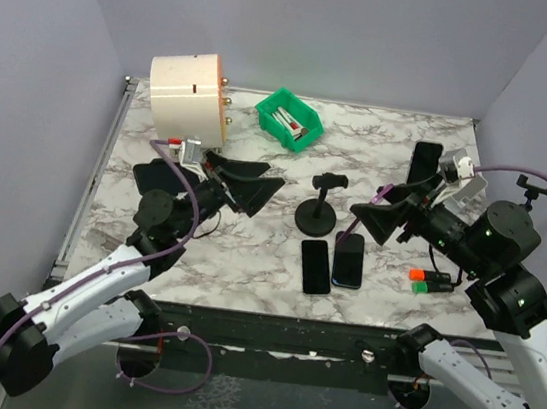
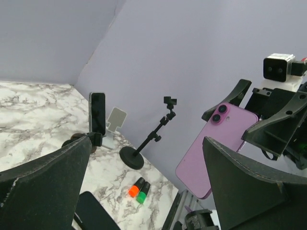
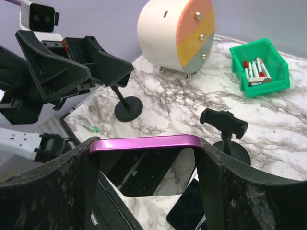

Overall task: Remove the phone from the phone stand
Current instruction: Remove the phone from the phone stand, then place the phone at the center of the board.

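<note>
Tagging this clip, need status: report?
Left gripper open, empty. Right gripper shut on purple phone, clear of the phone stand. Stand clamp bare; no obstruction seen.

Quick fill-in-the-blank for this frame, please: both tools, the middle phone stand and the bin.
1. The right tool is shut on a ____ phone.
2. The left tool stands ____, holding nothing.
3. The clamp of the phone stand in the table's middle is ____.
4. The bin holding markers is coloured ____.

Missing words: purple; open; empty; green.
</note>
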Action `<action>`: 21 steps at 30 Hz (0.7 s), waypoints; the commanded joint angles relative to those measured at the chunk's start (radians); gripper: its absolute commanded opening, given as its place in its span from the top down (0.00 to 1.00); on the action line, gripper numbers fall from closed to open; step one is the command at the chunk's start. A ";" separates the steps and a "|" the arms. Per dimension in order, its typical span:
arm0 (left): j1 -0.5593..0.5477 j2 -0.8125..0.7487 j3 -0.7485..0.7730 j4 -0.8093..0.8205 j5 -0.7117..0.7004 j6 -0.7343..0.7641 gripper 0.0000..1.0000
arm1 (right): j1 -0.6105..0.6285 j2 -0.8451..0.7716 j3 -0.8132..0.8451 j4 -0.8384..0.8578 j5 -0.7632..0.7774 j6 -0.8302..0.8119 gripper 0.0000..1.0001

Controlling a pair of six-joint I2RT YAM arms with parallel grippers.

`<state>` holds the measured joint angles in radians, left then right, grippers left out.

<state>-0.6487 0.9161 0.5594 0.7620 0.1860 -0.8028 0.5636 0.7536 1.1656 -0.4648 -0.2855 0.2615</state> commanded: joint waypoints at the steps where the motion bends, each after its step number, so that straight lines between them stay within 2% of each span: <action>1: 0.001 -0.115 -0.028 -0.227 0.067 0.131 0.01 | 0.002 -0.052 -0.030 -0.002 -0.092 -0.003 1.00; 4: -0.005 -0.158 0.043 -0.500 -0.012 0.232 0.01 | 0.001 -0.073 -0.058 -0.019 -0.068 0.008 1.00; 7: -0.029 -0.180 0.083 -0.632 -0.003 0.313 0.01 | 0.001 -0.081 -0.111 0.002 -0.054 0.038 1.00; 10: -0.077 -0.216 0.071 -0.639 0.039 0.336 0.01 | 0.002 -0.049 -0.130 0.032 -0.067 0.085 0.99; 13: -0.164 -0.222 0.083 -0.651 0.023 0.392 0.04 | 0.002 -0.007 -0.134 0.072 -0.065 0.145 0.99; 18: -0.346 -0.120 0.174 -0.715 -0.106 0.518 0.07 | 0.002 0.072 -0.108 0.119 -0.052 0.228 1.00; 21: -0.409 -0.039 0.240 -0.737 -0.172 0.562 0.07 | 0.002 0.111 -0.077 0.114 -0.057 0.245 1.00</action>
<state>-0.9897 0.7971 0.7116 0.0925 0.1337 -0.3573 0.5636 0.8322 1.0313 -0.4252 -0.3286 0.4343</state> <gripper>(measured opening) 0.930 0.763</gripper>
